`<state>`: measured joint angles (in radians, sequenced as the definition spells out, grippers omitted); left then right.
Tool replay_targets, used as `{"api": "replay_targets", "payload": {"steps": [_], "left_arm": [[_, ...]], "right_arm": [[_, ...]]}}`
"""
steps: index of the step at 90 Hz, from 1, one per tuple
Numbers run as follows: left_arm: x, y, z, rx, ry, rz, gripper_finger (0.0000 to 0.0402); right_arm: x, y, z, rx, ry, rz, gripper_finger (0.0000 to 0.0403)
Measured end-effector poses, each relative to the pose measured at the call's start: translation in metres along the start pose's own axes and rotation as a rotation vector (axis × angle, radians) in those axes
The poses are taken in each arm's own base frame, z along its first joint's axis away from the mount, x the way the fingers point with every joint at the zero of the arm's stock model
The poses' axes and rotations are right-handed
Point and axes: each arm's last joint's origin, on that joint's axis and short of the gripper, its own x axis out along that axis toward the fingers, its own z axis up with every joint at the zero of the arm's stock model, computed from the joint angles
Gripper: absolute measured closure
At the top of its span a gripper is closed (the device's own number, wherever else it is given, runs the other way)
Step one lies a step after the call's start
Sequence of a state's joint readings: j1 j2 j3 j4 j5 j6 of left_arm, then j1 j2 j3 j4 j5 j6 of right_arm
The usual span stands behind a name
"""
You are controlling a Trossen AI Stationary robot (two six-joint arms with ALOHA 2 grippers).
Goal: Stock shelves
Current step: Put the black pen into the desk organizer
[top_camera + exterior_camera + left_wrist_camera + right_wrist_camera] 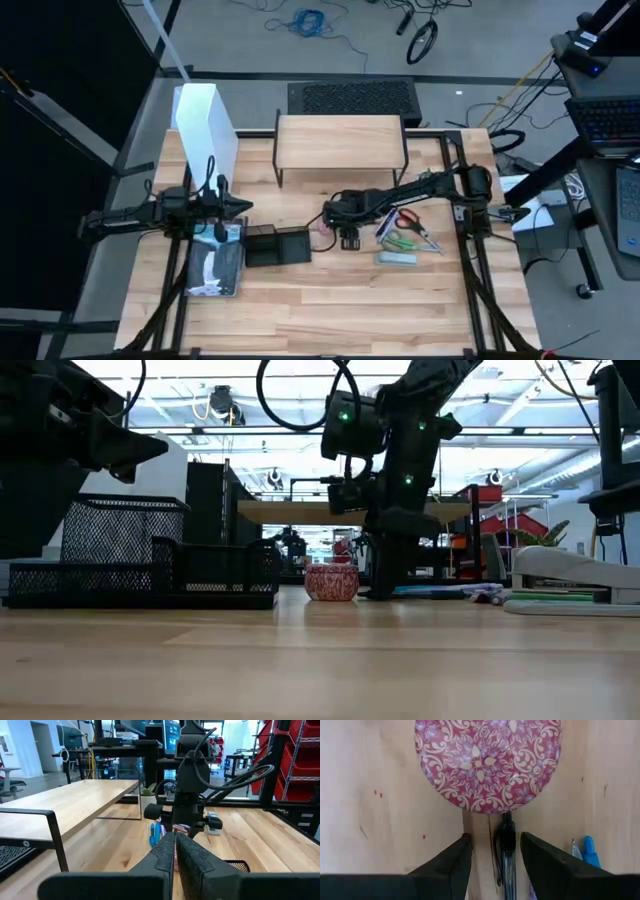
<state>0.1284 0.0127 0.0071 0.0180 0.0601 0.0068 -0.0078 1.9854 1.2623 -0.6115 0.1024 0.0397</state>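
The shelves (340,140), a low riser with a light-wood top on black legs, stand at the table's far middle and also show in the left wrist view (75,805). My right gripper (495,855) points down, open, close over the table in front of the shelves (338,222). Its fingers stand on either side of a black pen (506,847) that lies on the table. The pen's end reaches a round red patterned tin (487,760), which sits on the table (332,582). My left gripper (175,857) is shut and hovers at the left (238,207).
A tall white file box (205,120) stands at the far left. A black mesh organizer (278,245) and a flat packet (215,265) lie beside and under my left gripper. Scissors and pens (402,225) and a stapler (397,258) lie right of the tin.
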Motion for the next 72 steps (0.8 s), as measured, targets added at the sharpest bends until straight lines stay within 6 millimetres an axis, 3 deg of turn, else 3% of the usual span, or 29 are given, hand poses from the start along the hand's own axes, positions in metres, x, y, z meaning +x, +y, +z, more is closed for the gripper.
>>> {"api": "replay_targets", "payload": {"steps": [8, 25, 50, 72], "left_arm": [[0.0, 0.0, 0.0, 0.0, 0.0, 0.0, 0.0398], [0.0, 0.0, 0.0, 0.0, 0.0, 0.0, 0.0398], [0.0, 0.0, 0.0, 0.0, 0.0, 0.0, 0.0398], [0.0, 0.0, 0.0, 0.0, 0.0, 0.001, 0.0398]], "right_arm": [[0.002, 0.0, -0.001, 0.0, 0.002, 0.001, 0.0279], [0.004, 0.0, -0.004, 0.0, 0.012, 0.004, 0.0382], [0.003, 0.003, -0.005, 0.018, 0.011, -0.01, 0.0382], [-0.029, 0.004, -0.009, 0.056, -0.016, 0.001, 0.04]]}}
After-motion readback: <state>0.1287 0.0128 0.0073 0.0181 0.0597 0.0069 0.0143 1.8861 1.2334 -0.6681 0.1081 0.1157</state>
